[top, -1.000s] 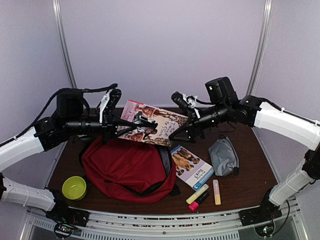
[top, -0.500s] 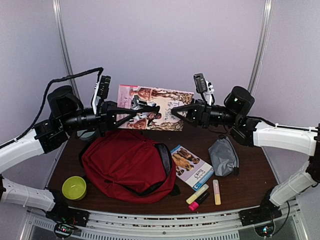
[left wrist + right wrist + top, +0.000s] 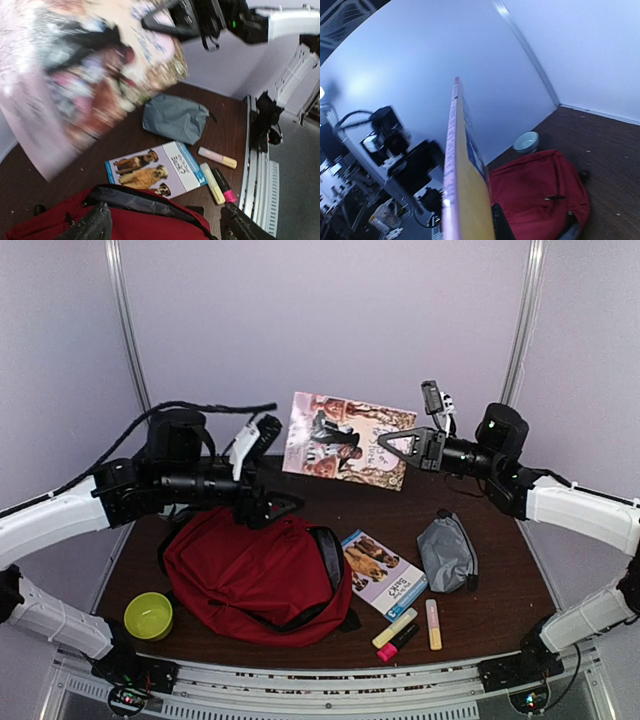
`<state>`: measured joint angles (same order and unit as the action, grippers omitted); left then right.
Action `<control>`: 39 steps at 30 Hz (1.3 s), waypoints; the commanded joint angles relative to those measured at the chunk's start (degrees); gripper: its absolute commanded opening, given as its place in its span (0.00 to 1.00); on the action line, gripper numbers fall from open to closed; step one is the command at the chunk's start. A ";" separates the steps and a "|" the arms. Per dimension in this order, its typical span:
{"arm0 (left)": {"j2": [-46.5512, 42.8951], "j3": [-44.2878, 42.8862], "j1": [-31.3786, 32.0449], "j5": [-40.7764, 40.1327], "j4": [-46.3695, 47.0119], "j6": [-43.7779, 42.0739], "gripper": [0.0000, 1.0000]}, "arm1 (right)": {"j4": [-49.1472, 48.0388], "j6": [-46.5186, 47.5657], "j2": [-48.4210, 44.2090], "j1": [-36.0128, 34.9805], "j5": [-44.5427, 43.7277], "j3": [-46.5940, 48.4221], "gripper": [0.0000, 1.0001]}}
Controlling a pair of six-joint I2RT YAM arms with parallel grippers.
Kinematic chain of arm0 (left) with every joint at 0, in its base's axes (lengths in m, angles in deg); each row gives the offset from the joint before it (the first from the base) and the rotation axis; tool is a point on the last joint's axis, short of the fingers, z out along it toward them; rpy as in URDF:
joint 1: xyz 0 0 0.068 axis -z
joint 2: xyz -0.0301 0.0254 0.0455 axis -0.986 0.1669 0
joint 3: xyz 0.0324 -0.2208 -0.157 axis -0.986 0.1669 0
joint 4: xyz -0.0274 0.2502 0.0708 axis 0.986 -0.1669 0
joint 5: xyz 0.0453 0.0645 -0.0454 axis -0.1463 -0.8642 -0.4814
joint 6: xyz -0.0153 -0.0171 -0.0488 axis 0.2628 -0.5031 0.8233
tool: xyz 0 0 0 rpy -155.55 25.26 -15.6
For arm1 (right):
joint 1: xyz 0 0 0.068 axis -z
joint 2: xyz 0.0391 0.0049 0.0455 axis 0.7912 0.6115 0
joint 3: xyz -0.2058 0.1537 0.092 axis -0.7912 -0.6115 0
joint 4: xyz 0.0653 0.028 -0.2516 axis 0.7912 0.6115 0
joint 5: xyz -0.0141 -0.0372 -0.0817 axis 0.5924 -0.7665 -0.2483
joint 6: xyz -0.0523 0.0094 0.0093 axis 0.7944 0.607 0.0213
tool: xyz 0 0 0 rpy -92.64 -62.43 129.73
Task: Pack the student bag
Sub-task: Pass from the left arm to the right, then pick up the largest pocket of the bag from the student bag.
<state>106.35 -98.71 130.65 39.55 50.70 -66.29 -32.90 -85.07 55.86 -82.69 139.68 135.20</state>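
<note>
From above, I see my right gripper [image 3: 392,445] clamped on the right edge of a magazine [image 3: 345,438], holding it upright in the air over the far side of the table [image 3: 500,610]. My left gripper [image 3: 283,505] hangs to the left of it, jaws apart and empty, above the far edge of the student bag [image 3: 250,575], which lies at the near left. Right of the bag lie a dog booklet [image 3: 383,573], a grey pouch [image 3: 447,552] and highlighters [image 3: 400,628]. My left wrist camera shows its fingers [image 3: 87,227] spread wide over the red bag, with the magazine blurred ahead. My right wrist camera sees the magazine edge-on between its jaws, the bag on the table beyond
</note>
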 commanded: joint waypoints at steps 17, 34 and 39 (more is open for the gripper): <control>25.01 -7.71 17.94 -31.78 -28.05 -9.89 0.79 | 30.62 13.57 -12.54 6.57 -18.94 -1.52 0.00; 8.57 -12.74 10.60 -47.27 -24.95 -2.48 0.00 | 44.86 12.98 -11.05 0.88 -12.03 4.32 0.00; 9.24 -19.68 9.78 -50.42 -25.11 -4.68 0.00 | 56.54 9.72 -11.12 0.33 -7.40 8.34 0.00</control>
<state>116.49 -112.91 140.51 -5.52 22.28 -71.18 12.98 -73.31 45.26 -82.13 127.46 138.83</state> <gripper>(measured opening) 0.028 0.051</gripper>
